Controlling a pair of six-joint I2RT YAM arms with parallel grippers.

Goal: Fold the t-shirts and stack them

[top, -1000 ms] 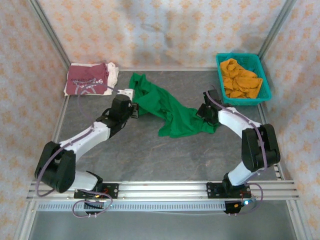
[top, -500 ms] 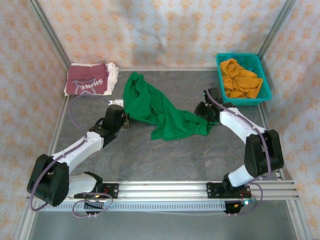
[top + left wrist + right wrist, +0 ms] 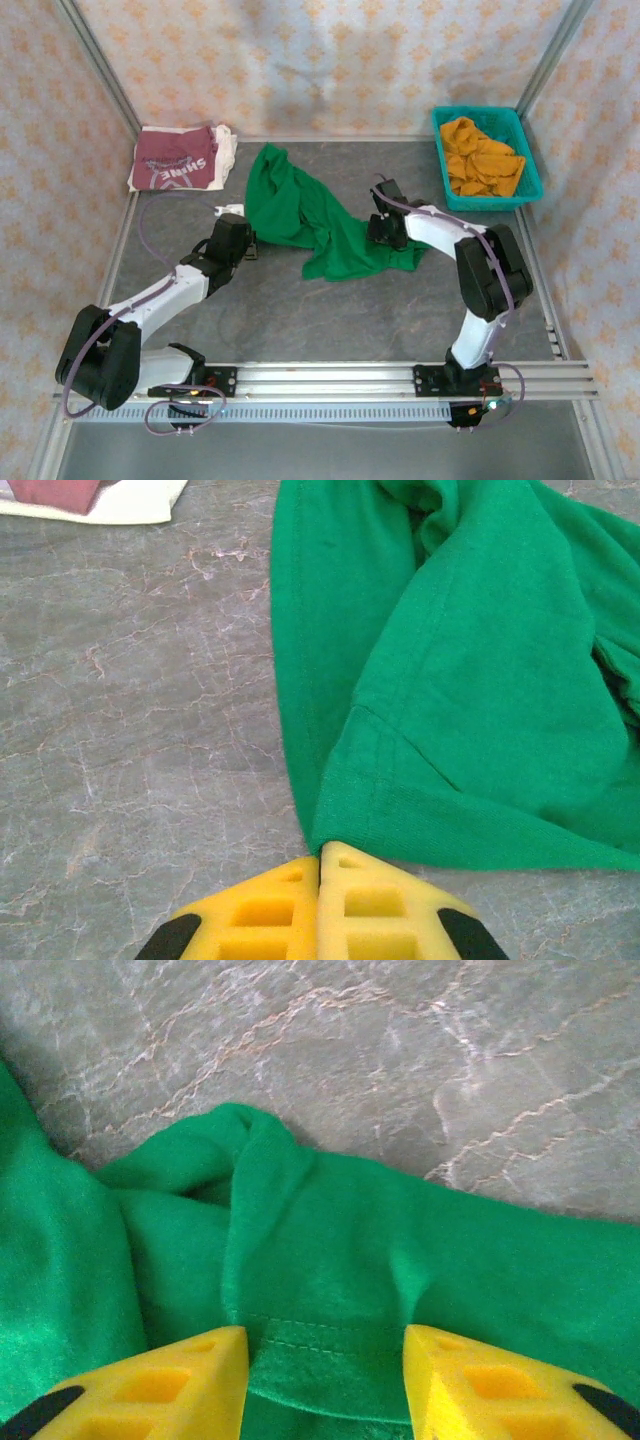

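Note:
A bright green t-shirt lies crumpled across the middle of the table. My left gripper is shut on its near-left corner. In the left wrist view the yellow fingers pinch the hem of the green cloth. My right gripper sits at the shirt's right side and is open. In the right wrist view its fingers stand apart on either side of a stitched hem fold of the green shirt. A maroon t-shirt with white lettering lies folded at the back left corner.
A teal mesh basket at the back right holds orange cloth. Bare grey tabletop lies between the green shirt and the arm bases. The maroon shirt's edge is at the top left of the left wrist view.
My left gripper has dragged the green shirt's corner toward the near left. My right gripper has opened, letting the cloth go, and shifted left over the shirt's hem.

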